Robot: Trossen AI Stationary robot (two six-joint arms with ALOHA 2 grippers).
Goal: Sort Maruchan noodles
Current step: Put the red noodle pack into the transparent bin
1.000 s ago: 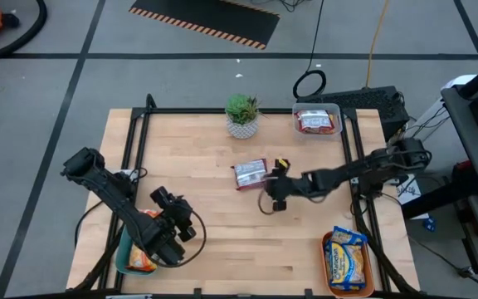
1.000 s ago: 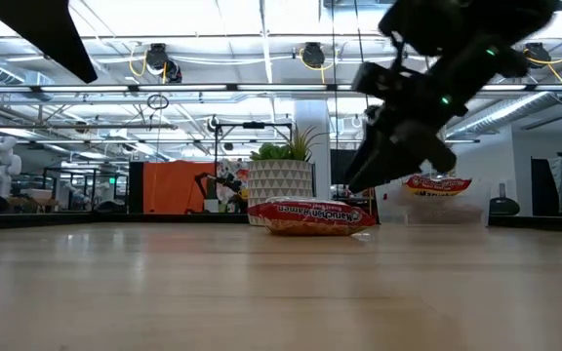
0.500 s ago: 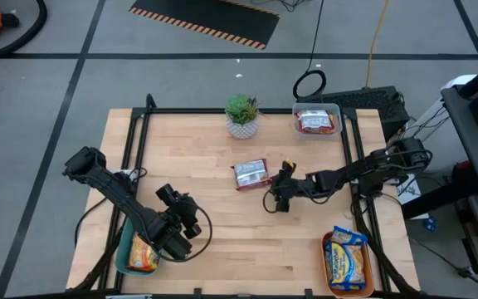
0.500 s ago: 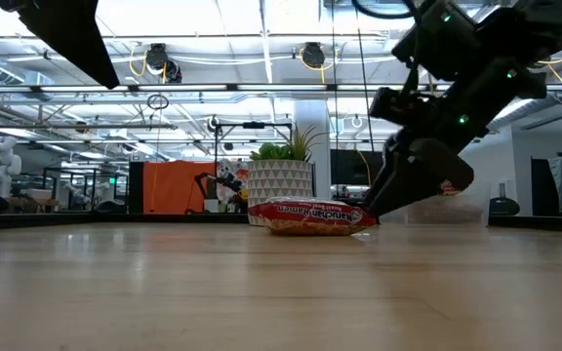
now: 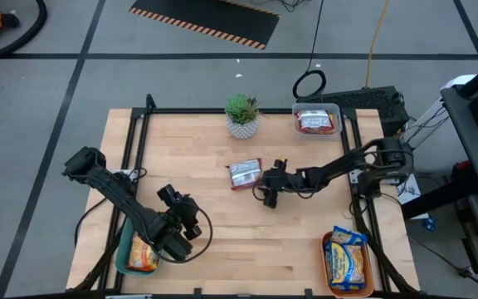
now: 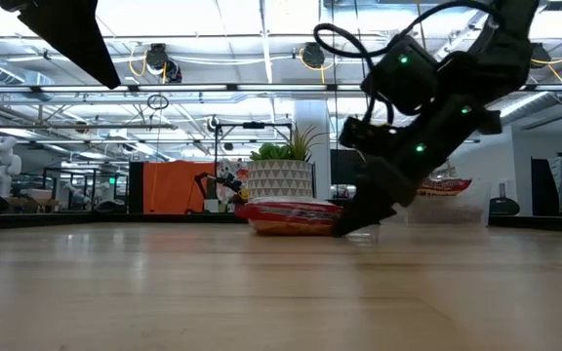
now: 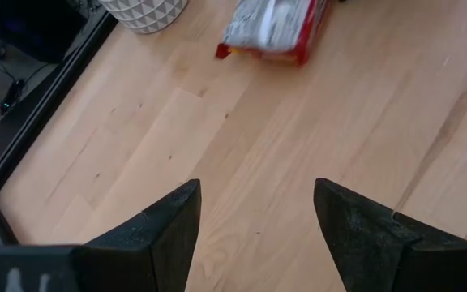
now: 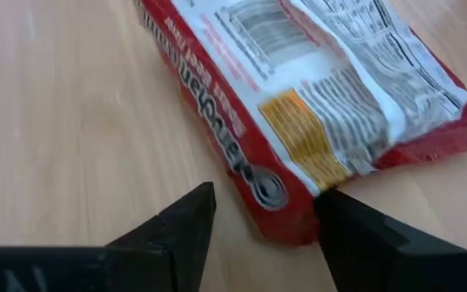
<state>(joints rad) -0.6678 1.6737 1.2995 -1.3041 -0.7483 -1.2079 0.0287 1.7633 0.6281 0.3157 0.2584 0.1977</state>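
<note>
Your right gripper (image 5: 265, 188) is low at the middle of the bench (image 5: 222, 241), its two dark fingers (image 8: 177, 231) spread apart with a corner of the dark red Maruchan packet (image 5: 245, 174) between their tips; one finger looks to be touching the packet's edge, but the fingers are not pinched on it. In the right wrist view that packet (image 8: 314, 122) lies flat with its white back label and barcode facing up. In the low view the gripper (image 6: 359, 216) is tipped down to the bench right beside the packet (image 6: 286, 214), which rests on the wood in front of the potted plant (image 6: 281, 175). Your left gripper (image 5: 173, 237) hovers over the near left corner, fingers (image 7: 156, 235) spread with nothing between them, only bare wood below in its wrist view and the red packet (image 7: 274, 24) well away. Just beside it, the teal tray (image 5: 124, 257) holds an orange packet (image 5: 142, 255). At the near right corner the orange tray (image 5: 329, 264) carries yellow-and-blue packets (image 5: 347, 257). At the far right edge the clear plastic tub (image 5: 336, 116) holds another dark red packet with a white label (image 5: 315, 122), well apart from the one at your right fingers. The potted plant (image 5: 241, 115) stands at the far edge between the tub and the bench's left side.
</note>
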